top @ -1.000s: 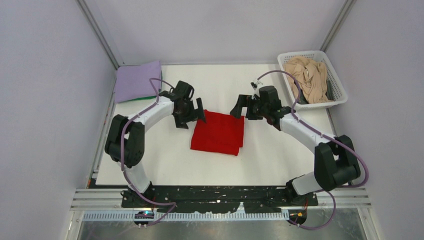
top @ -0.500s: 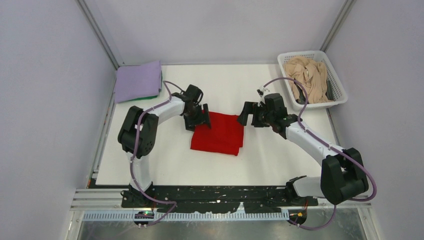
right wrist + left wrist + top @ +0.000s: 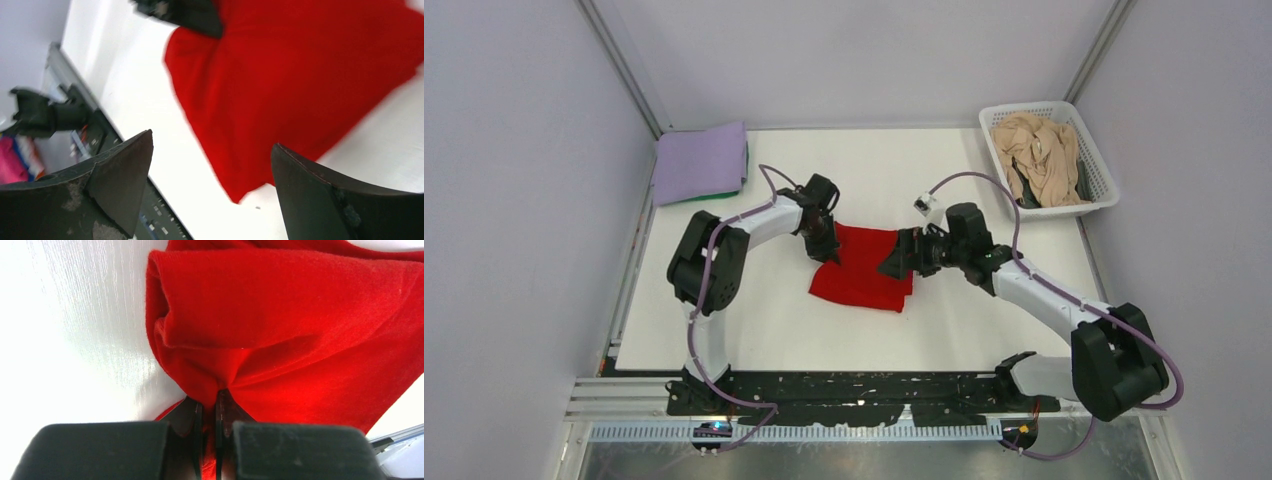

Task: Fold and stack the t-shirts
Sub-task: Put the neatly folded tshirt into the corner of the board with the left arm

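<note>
1. The left pincer (image 3: pixel 209 410) is clamped shut on a bunched pinch at the middle of the red t-shirt's left edge, which lies folded near the middle of the tabletop (image 3: pixel 754 320). If only the upper layers are caught, a lift could peel the fold open.
2. The right pincer (image 3: pixel 210 142) stands wide open and holds nothing, over the middle of the shirt's right side. If it closes off the edge, or the left pulls alone, the cloth may skew or drag.
3. The lavender t-shirt (image 3: pixel 699 162) lies on a green one (image 3: pixel 746 160) at the far left corner; an uneven carry could land the red one crooked there.
</note>
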Controlling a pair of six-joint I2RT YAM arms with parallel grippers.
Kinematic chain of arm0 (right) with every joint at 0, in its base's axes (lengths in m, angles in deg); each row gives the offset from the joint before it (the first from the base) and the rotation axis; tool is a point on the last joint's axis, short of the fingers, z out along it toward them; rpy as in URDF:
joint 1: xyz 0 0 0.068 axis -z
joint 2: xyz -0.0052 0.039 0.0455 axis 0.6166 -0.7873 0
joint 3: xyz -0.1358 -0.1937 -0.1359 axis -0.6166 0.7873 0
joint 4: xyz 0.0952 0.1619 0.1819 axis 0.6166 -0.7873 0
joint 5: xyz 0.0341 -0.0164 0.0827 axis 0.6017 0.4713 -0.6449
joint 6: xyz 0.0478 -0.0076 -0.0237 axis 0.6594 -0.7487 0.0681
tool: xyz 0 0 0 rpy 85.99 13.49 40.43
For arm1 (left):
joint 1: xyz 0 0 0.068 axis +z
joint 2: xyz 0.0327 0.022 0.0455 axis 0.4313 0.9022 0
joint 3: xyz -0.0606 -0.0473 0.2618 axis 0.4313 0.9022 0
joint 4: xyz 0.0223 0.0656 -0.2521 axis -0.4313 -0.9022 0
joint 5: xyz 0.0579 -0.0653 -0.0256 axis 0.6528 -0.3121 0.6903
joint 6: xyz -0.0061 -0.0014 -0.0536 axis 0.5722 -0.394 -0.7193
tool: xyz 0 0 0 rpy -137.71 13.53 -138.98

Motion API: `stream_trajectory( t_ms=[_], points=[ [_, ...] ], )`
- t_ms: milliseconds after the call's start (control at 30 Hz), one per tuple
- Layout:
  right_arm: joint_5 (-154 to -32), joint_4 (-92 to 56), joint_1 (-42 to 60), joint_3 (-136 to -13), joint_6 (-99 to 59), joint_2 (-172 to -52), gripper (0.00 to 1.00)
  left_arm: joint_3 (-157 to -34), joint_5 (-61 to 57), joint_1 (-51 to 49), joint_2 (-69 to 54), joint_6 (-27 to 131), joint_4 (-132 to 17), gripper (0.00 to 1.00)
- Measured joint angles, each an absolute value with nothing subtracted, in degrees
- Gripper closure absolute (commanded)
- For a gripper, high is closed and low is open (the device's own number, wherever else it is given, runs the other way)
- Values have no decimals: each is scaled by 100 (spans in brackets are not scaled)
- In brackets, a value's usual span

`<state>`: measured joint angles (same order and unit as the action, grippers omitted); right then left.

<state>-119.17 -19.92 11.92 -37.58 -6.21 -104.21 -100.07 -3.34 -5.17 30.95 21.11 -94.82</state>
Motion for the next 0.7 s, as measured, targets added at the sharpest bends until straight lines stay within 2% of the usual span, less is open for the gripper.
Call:
stream_trajectory(
  t_ms=[200,400,700],
  points=[
    [-12706,-1398,595,-3631,-383,-11066,5,-9664,-341,-539,2890,2019,-9167,100],
    [-12615,-1208,702,-3229,-271,-11730,5,-9543,-247,-598,2778,2023,-9099,100],
    [-12824,-919,921,-3408,-61,-12043,5,-9821,413,-689,2754,2342,-9604,100]
  ],
)
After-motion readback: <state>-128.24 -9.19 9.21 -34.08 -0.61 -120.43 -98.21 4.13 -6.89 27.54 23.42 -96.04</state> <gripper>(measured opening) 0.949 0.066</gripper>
